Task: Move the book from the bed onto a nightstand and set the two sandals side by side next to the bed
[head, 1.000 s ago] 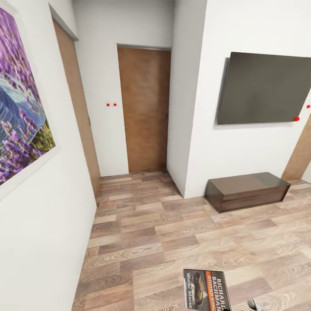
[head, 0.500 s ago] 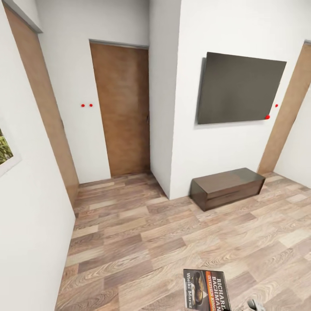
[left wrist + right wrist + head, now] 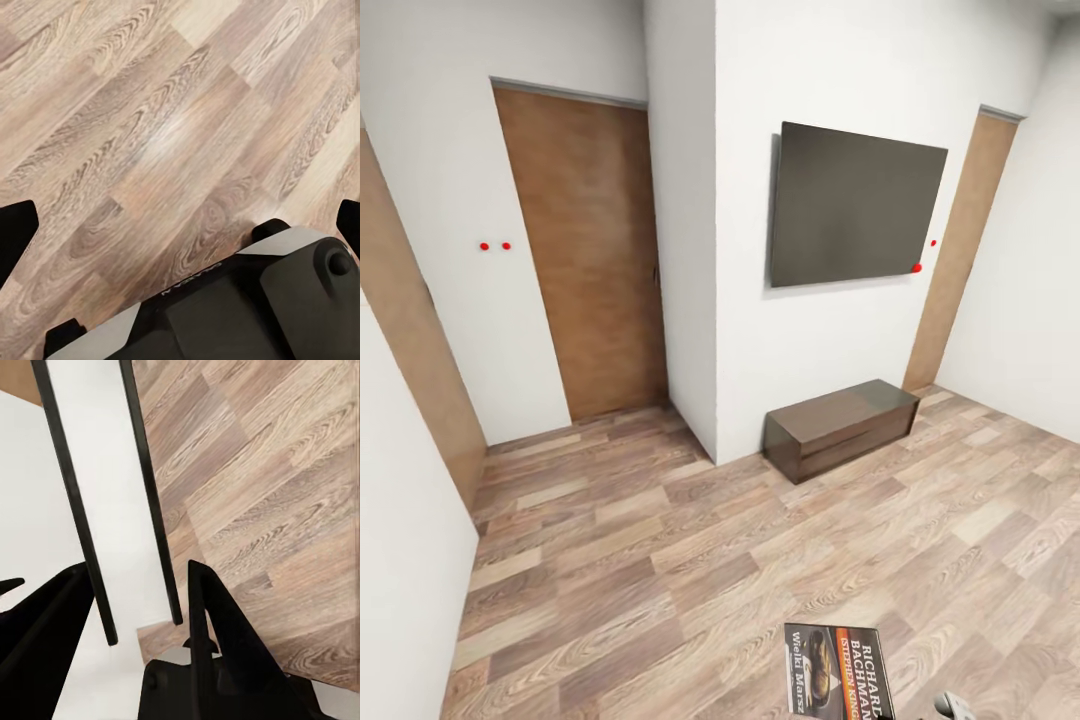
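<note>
The book (image 3: pixel 838 670), a thick one with an orange band and white lettering, hangs flat over the wood floor at the bottom of the head view. My right gripper (image 3: pixel 135 577) is shut on it. In the right wrist view the book (image 3: pixel 105 495) appears as a pale slab with dark edges running out from between the black fingers. My left gripper (image 3: pixel 180 221) is open, its fingertips spread wide apart over bare floorboards. The bed, the nightstand and the sandals are out of view.
A long low dark wood cabinet (image 3: pixel 840 427) stands against the wall under a wall-mounted screen (image 3: pixel 855 205). A brown door (image 3: pixel 585 260) lies ahead on the left and another (image 3: pixel 960 250) at the right. A white wall (image 3: pixel 400 540) runs close on my left.
The head view has swung to the right: the purple picture on the left wall has left the frame, and the cabinet and screen have shifted left. The book keeps its place in my right gripper.
</note>
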`<state>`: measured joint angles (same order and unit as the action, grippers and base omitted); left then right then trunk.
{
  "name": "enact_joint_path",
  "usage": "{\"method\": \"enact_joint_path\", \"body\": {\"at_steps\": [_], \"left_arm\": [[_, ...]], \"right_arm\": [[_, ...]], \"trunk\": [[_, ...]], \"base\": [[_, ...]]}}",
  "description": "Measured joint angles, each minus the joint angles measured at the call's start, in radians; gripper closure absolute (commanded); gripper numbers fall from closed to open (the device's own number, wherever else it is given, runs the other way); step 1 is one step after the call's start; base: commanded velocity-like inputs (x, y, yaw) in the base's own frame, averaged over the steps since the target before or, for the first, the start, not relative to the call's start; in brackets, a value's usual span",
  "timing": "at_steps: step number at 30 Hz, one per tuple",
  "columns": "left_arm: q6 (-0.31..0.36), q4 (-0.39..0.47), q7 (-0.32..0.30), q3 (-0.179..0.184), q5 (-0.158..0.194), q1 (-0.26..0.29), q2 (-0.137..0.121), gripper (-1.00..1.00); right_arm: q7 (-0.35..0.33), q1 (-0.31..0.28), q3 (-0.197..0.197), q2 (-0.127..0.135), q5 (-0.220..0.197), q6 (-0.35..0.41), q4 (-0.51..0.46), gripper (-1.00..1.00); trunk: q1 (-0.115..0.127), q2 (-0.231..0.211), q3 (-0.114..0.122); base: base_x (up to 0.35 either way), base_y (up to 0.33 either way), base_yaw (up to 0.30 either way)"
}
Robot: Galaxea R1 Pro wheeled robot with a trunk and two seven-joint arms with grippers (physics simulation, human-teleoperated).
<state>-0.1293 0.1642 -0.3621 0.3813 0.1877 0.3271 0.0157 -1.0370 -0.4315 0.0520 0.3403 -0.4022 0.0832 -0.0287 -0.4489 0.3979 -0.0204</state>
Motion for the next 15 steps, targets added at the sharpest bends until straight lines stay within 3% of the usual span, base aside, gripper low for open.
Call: {"method": "enact_joint_path", "body": {"at_steps": [15], "left_arm": [[0.0,0.0,0.0,0.0,0.0,0.0,0.0,-1.0]], "right_arm": [[0.001,0.0,0.0,0.0,0.0,0.0,0.0,1.0]], "trunk": [[0.0,0.0,0.0]], "base": [[0.322,0.0,-0.284]]}}
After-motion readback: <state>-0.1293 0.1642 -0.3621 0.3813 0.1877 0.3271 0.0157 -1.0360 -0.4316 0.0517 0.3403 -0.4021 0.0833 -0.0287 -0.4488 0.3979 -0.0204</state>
